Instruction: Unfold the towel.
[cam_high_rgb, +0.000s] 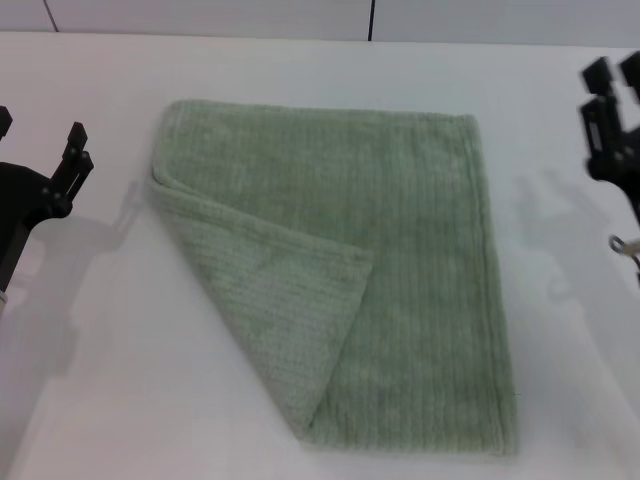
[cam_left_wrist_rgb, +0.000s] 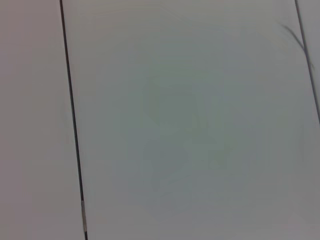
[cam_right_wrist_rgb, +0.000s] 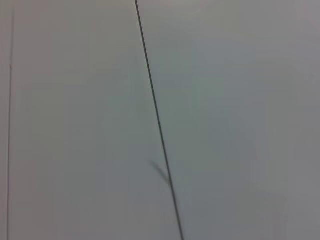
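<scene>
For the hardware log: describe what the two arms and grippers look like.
Both are matte black and angular. The left gripper has blocky black fingers on a dark curved arm link. The right gripper is a stack of squared black blocks, with a thin pale cable looping below it. No markings or sleeves are visible.

No readable text, labels, brand marks, numbers or signs in any view. Head view: the towel carries only its ribbed weave, with no tag or print visible; the table is plain white. The left gripper and right gripper show bare black parts with no lettering legible. Both wrist views show only pale panels crossed by thin dark seams, unmarked.
</scene>
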